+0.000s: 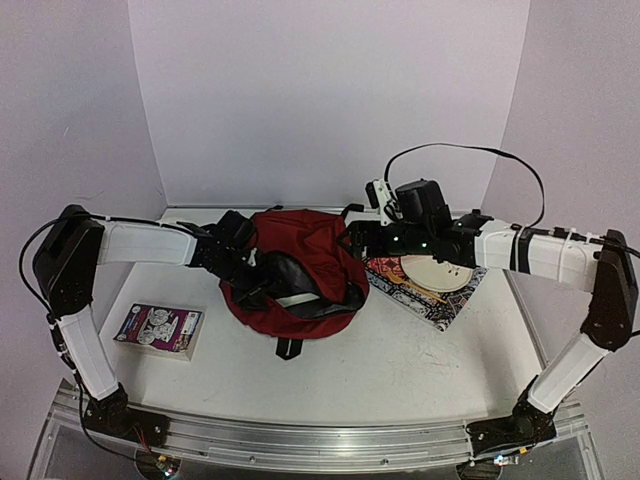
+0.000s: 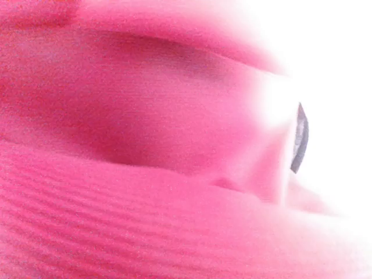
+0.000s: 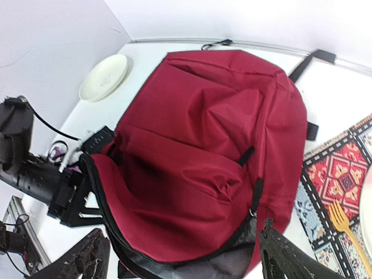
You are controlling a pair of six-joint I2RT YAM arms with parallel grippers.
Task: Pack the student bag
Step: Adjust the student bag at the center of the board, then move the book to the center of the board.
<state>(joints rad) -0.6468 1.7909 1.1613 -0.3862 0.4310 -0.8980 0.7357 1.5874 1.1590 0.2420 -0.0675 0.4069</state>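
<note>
1. The right gripper (image 3: 185, 231) has its two black fingers (image 3: 81, 258) spread wide apart, with nothing clamped between them. They hover just above the unzipped edge of the student bag (image 3: 203, 128).
2. The left gripper (image 3: 84, 183) sits at the bag's opposite side, right at the black zipper rim. Its own wrist camera shows only blurred red fabric pressed close. We cannot tell whether its fingers pinch the rim or merely rest against it.
3. The student bag is a dark red backpack lying in the middle of the white table (image 1: 400, 370), between the two grippers. Its mouth gapes open toward the arms' bases, and some grey lining shows inside. Black straps trail from its far side.
4. Just to the right of the bag lies a patterned placemat (image 1: 430, 305) in red, blue and white. A cream plate (image 1: 440, 272) and a yellow fork (image 3: 343, 224) rest on it, and the right arm reaches across above them.
5. Toward the near left of the table, well apart from the bag, lies a small flat box (image 1: 158, 330) with a purple printed face.
6. In the right wrist view, a second cream plate (image 3: 104, 75) lies beside the wall, beyond the bag.
</note>
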